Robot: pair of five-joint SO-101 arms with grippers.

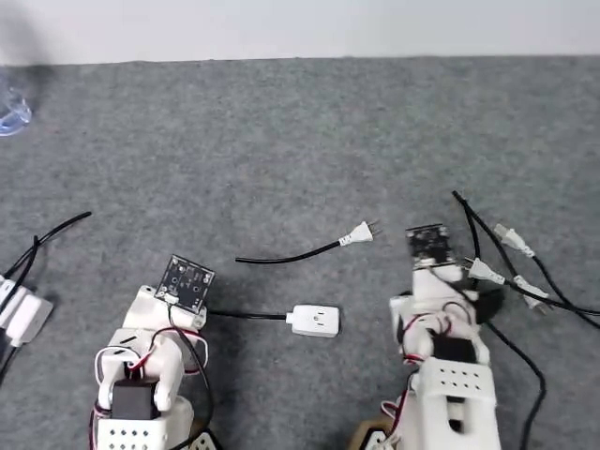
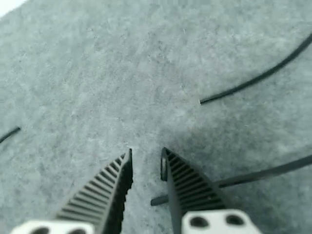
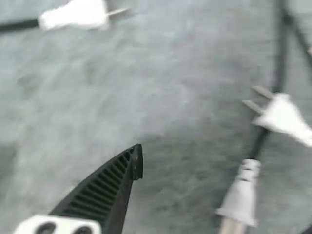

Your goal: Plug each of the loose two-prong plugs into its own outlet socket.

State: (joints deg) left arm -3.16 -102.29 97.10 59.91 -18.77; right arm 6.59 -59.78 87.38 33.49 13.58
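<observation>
Nothing is plugged in yet. The left gripper (image 2: 146, 157) hangs empty, fingers (image 2: 122, 178) slightly parted; the right gripper is open and empty. The next move likely calls for grasping the loose plug (image 1: 361, 233), which lies near the outlet socket (image 1: 314, 321).

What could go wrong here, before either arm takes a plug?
The outlet socket has its cord running close beside the left gripper; the arm may snag it and drag the socket. Near the right arm, the plugs lie among crossing black cables, so lifting one could pull others.
</observation>
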